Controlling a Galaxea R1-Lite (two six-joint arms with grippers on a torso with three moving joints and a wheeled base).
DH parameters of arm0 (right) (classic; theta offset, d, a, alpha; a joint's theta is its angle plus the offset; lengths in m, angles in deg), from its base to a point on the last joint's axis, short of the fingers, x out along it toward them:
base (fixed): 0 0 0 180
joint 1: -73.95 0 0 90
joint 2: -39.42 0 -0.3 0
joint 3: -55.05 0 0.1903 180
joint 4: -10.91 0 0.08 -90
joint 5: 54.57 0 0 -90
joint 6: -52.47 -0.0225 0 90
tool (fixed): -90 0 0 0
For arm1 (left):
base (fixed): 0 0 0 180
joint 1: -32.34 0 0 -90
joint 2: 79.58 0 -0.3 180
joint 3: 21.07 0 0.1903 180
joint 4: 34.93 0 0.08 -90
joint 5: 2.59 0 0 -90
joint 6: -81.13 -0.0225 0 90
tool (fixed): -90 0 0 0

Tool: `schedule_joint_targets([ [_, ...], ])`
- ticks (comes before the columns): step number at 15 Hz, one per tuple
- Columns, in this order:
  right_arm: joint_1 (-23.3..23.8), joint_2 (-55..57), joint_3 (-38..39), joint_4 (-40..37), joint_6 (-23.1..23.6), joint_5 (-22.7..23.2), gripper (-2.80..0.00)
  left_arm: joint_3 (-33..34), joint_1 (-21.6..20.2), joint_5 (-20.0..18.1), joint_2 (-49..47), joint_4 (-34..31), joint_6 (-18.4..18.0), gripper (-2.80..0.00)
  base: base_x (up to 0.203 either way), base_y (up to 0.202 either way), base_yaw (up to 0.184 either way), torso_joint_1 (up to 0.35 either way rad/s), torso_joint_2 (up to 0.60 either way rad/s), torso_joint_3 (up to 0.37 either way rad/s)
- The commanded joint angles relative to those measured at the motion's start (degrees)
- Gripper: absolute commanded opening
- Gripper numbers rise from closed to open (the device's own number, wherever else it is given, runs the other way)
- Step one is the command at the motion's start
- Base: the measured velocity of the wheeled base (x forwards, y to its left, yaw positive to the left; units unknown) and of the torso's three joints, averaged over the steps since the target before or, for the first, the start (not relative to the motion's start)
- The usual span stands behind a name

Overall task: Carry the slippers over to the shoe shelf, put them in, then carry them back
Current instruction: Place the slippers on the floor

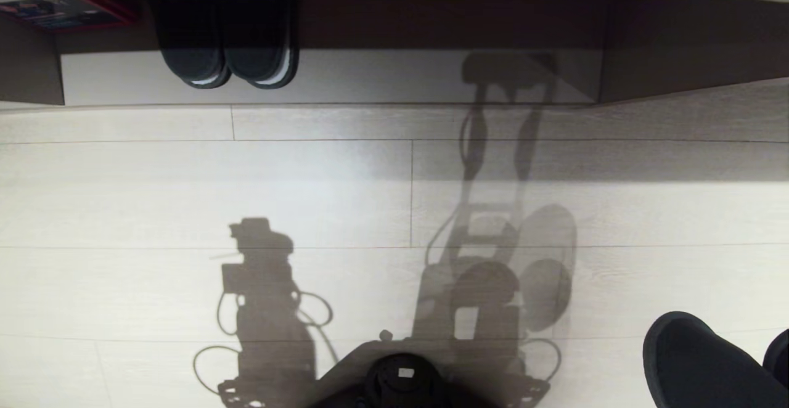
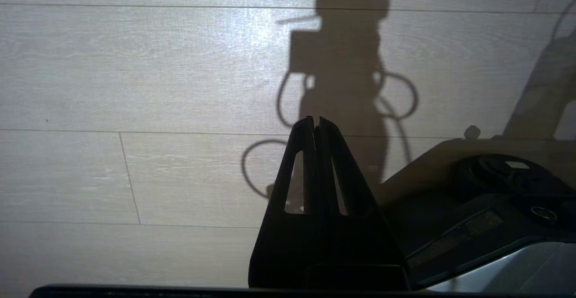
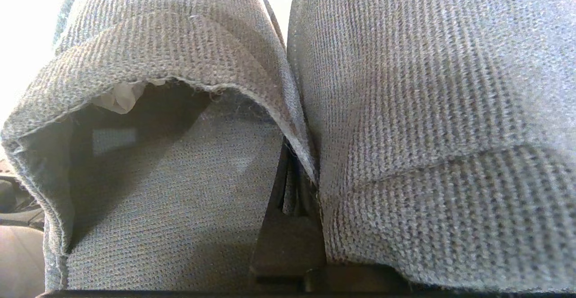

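Note:
The slippers (image 1: 696, 365) hang at the lower right of the head view, dark charcoal and lifted off the floor. In the right wrist view they fill the picture as grey knit fabric (image 3: 427, 109), side by side. My right gripper (image 3: 290, 185) is shut on their touching inner edges, with one finger inside the open slipper (image 3: 171, 190). The shoe shelf (image 1: 382, 78) runs across the far side of the floor, with its pale base board showing. My left gripper (image 2: 316, 120) hangs shut and empty over the floor, beside my base.
Another dark pair with pale sole rims (image 1: 228, 44) stands in the shelf's left part, toes outward. A red-edged booklet (image 1: 61, 13) lies at the far left. Pale plank floor (image 1: 185, 211) lies between my base (image 1: 404, 377) and the shelf.

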Motion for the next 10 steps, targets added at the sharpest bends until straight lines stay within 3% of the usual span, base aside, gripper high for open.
schedule_joint_targets([
  [1, 0.00, -2.22, 2.29, 0.01, 0.02, 0.02, -2.80, 0.00, 0.00, 0.02, 0.00, 0.04, -0.04, -2.80, 0.000, -0.196, 0.003, 0.004, 0.00, 0.000],
  [10, 0.00, -2.22, 2.29, 0.01, 0.02, 0.02, -2.80, 0.00, 0.00, 0.02, 0.00, 0.04, 0.05, -2.80, 0.000, -0.197, 0.001, 0.002, 0.00, 0.002],
])
